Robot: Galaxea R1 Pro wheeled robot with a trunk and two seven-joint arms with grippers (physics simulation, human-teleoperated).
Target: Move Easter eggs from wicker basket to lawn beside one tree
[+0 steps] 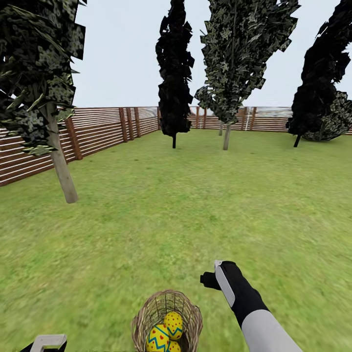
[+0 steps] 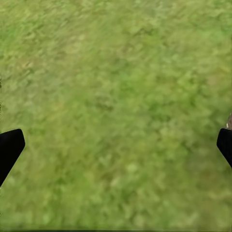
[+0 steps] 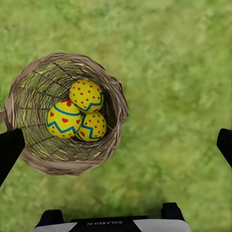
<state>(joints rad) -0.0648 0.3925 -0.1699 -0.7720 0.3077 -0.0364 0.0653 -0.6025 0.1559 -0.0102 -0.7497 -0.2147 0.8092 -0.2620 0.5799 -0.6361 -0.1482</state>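
All three Easter eggs [image 3: 79, 116] sit in the wicker basket [image 3: 34, 96], clustered and touching each other at the bottom; the basket stands on the lawn [image 1: 176, 210] right in front of the robot. None out yet, so the step in hand looks like the first pick.

Right end effector [image 3: 116, 145] hovers above the lawn just beside the basket, offset from the eggs, not over them. Its fingers are spread wide at the edges of the right wrist view, nothing between them, touching nothing. Left end effector [image 2: 116, 145] is also wide open, over bare grass, empty.

To do it well: centre the right end effector over the basket mouth first, then come straight down so the fingers clear the woven rim. Go for the egg farthest from the robot, probably the highest and easiest to reach. Straddle one egg only; the three are packed, so a finger may wedge between neighbours or nudge them. Close gently, as round shells likely slip. Lift straight up to avoid tipping the basket.

Nearest speckled tree [image 1: 61, 166] stands ahead to the left, near the fence [image 1: 98, 129]; a good drop spot.
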